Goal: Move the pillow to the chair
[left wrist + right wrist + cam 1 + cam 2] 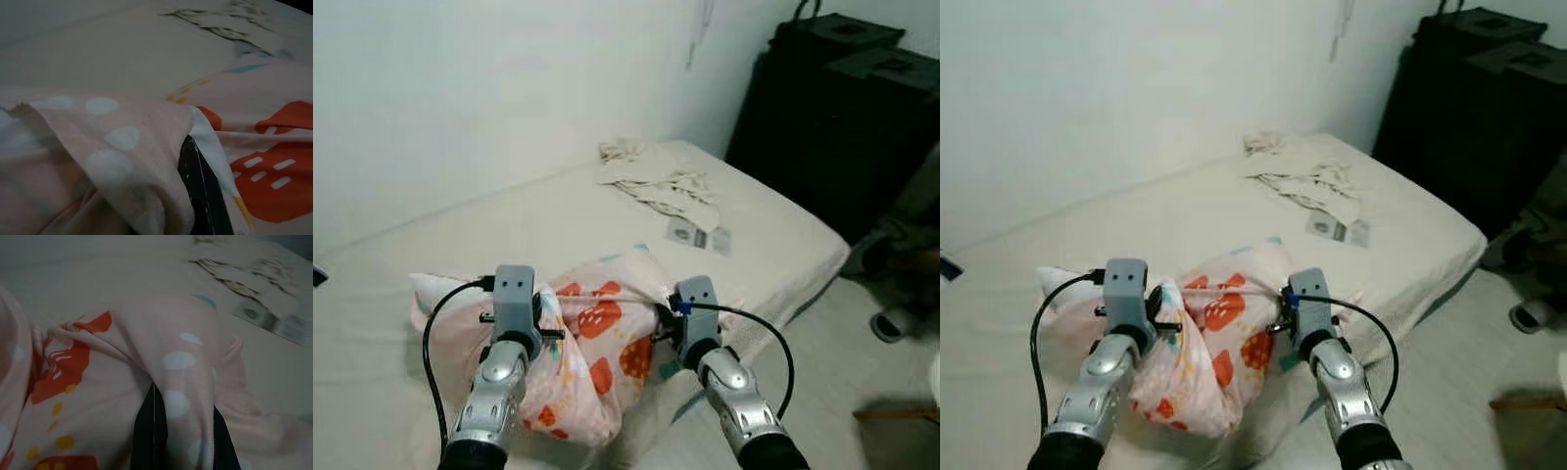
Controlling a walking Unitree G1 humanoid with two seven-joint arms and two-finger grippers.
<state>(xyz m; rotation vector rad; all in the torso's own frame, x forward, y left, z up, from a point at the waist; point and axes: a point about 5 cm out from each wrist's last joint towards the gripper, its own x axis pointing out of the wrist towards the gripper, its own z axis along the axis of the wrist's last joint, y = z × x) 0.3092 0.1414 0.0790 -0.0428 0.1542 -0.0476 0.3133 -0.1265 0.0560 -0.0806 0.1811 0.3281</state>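
Pink strawberry-print pillow (592,348), lower centre of frame, is pinched at both ends: left gripper (530,321) and right gripper (668,318) closed on cloth, sharing the soft load for lifting off the bed (509,230).

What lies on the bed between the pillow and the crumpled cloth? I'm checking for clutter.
A small printed paper lies on the bed between the pillow and the crumpled cloth, seen in both eye views.
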